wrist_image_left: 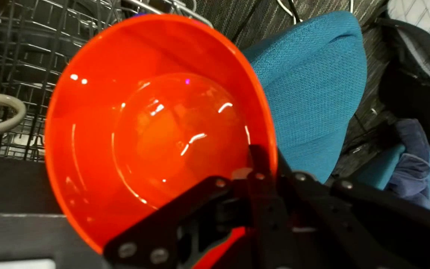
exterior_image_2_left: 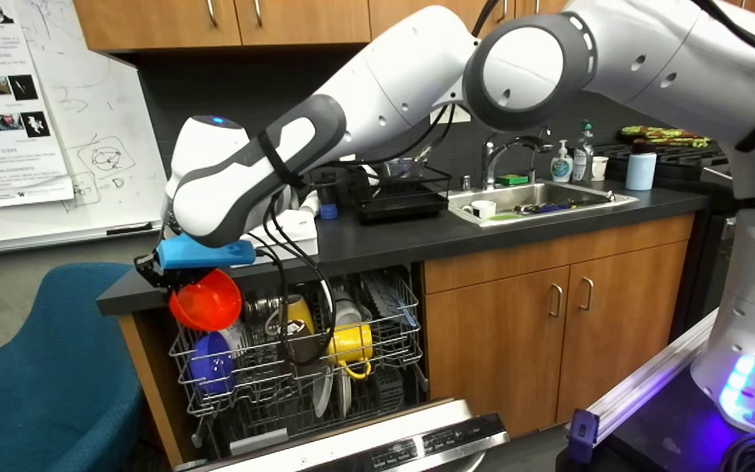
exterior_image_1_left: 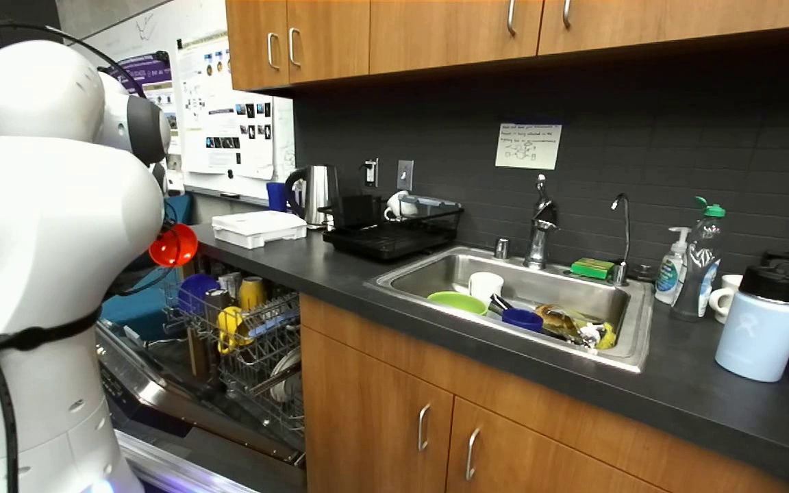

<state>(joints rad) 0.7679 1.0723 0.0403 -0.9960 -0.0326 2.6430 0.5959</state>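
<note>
My gripper (wrist_image_left: 271, 160) is shut on the rim of a red bowl (wrist_image_left: 162, 123), one finger inside the wall and one outside. In the wrist view the bowl's hollow faces the camera. An exterior view shows the red bowl (exterior_image_2_left: 207, 303) tilted below the blue wrist housing (exterior_image_2_left: 204, 252), above the left end of the pulled-out upper dishwasher rack (exterior_image_2_left: 299, 387). Just under it in that rack rests a blue bowl (exterior_image_2_left: 212, 367). A yellow mug (exterior_image_2_left: 351, 344) hangs farther right in the rack. In an exterior view the arm partly covers the red bowl (exterior_image_1_left: 175, 245) and hides the gripper.
The dishwasher door (exterior_image_2_left: 377, 449) is lowered in front of the rack. A dark countertop (exterior_image_2_left: 377, 239) runs beside the bowl, carrying a white box (exterior_image_1_left: 257, 227) and a black dish rack (exterior_image_1_left: 394, 236). A teal chair (exterior_image_2_left: 43, 373) stands left. The sink (exterior_image_1_left: 429, 270) contains several dishes.
</note>
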